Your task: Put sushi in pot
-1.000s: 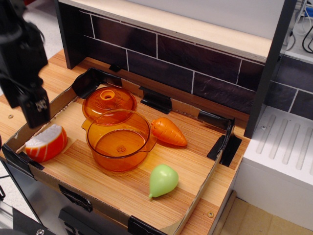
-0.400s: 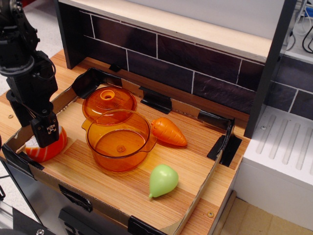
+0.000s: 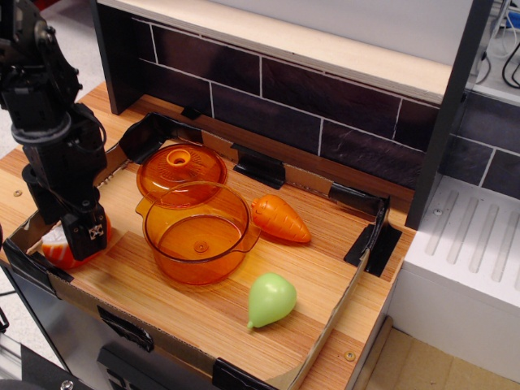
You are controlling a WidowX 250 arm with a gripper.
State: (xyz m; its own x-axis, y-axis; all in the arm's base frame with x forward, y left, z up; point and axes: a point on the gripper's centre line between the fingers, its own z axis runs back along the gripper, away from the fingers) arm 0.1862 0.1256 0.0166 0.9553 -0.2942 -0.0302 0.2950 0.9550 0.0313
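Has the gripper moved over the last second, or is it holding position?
Yes. The gripper has dropped from above the tray's left wall down and rightward, closer to the pot, and now covers most of the sushi.

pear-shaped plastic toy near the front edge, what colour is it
Light green, plain with no pattern; the pear-shaped plastic toy shows clearly in the observation.image view.

From my remote seat the arm [image 3: 45, 122] is all matte black, chunky blocky segments stacked with rounded joints. There's a thin black cable looping out at its 3 o'clock side. Gripper [image 3: 81, 231] finger has a small white-and-black patterned marker on the tip.
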